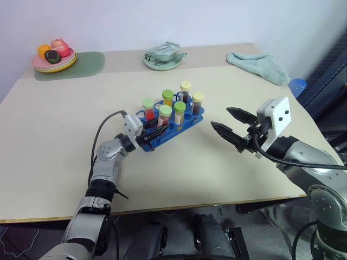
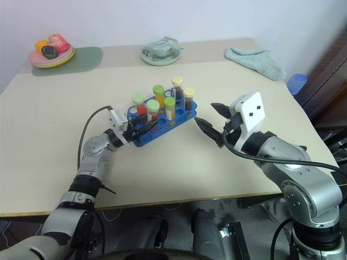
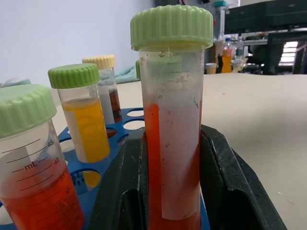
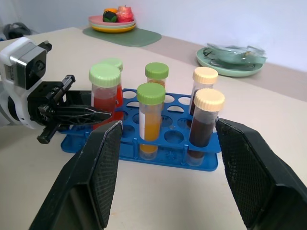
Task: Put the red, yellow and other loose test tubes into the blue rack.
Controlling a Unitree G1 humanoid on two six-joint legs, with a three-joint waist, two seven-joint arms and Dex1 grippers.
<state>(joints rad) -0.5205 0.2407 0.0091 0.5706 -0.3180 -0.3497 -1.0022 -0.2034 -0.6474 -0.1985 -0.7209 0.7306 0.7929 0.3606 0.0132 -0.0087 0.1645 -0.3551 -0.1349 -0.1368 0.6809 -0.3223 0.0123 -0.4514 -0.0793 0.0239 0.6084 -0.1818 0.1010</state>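
Note:
The blue rack (image 1: 174, 131) stands mid-table with several capped tubes upright in its holes. My left gripper (image 1: 158, 130) reaches in from the rack's left end and is shut on the red tube (image 3: 172, 143), which has a white label and a green cap and stands upright at the rack's near corner. Beside it are another red tube (image 3: 33, 191), a yellow tube (image 4: 150, 120) with a green cap, and a dark brown tube (image 4: 204, 129) with a pale-yellow cap. My right gripper (image 1: 220, 117) hovers open just right of the rack, holding nothing.
A pink plate of toy food (image 1: 54, 60) sits on a green mat at the back left. A pale green dish (image 1: 162, 58) is at the back centre and a teal cloth (image 1: 259, 66) at the back right. A blue object (image 1: 297, 85) stands past the table's right edge.

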